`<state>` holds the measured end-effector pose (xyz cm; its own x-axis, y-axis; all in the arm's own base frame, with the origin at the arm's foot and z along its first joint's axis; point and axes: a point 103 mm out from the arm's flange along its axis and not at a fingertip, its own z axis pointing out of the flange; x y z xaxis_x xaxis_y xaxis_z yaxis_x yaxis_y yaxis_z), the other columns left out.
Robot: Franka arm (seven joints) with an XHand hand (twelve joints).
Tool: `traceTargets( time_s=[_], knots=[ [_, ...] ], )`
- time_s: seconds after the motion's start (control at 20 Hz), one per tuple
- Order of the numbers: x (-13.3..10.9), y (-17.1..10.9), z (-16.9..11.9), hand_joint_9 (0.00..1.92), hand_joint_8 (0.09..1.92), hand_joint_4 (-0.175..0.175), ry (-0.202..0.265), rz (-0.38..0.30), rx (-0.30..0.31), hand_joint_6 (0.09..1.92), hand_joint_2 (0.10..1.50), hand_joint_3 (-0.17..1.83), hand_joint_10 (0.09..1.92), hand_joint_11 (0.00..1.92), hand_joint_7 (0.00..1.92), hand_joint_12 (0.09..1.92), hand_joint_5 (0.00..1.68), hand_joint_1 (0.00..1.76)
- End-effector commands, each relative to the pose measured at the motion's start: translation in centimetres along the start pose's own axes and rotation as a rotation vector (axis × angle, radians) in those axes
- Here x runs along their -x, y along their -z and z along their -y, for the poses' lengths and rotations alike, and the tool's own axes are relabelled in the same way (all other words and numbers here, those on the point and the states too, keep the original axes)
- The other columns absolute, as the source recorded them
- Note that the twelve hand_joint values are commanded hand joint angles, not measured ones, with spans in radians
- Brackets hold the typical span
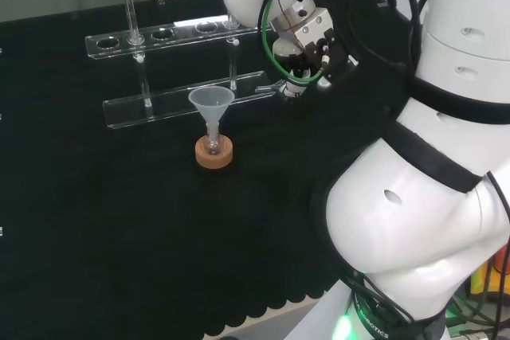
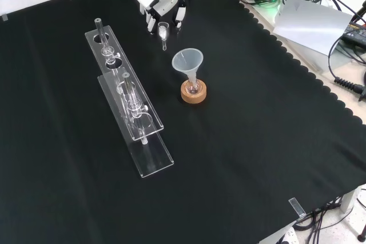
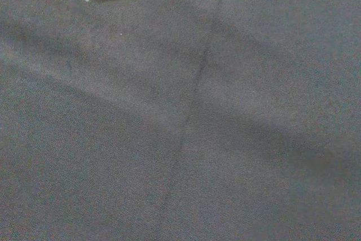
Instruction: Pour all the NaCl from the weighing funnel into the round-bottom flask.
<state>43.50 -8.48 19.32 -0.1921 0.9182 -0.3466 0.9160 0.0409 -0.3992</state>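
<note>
One weighing funnel (image 2: 163, 31) pinched in curled hand (image 2: 162, 5), spout sideways, short of plastic funnel (image 2: 188, 61) seated in corked round-bottom flask (image 2: 194, 88).

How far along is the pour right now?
Done: the hand has the weighing funnel picked up, its fingers curled round it, above the cloth. In hand: it hangs short of the plastic funnel, which sits in the flask on its cork ring. Left: bringing it over that funnel and tipping out the salt. No pouring is visible yet.
</note>
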Motion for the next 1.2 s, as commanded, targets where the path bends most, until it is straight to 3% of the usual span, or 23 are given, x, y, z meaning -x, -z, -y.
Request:
traceTargets(
  time_s=[0.05,0.5,1.2],
  knots=[
    [0.1,1.3,1.2,1.42,0.60,0.063,-0.029,0.024,-0.004,0.72,1.03,-0.02,0.21,1.16,1.23,0.84,1.18,1.25],
    [0.6,4.3,2.3,1.42,0.60,0.063,-0.013,0.056,0.025,0.72,1.03,-0.02,0.21,1.16,1.22,0.84,1.18,1.25],
    [-1.8,8.8,3.1,1.42,0.60,0.063,0.043,0.140,0.025,0.72,1.03,-0.02,0.21,1.16,1.22,0.83,1.18,1.25]
  ],
)
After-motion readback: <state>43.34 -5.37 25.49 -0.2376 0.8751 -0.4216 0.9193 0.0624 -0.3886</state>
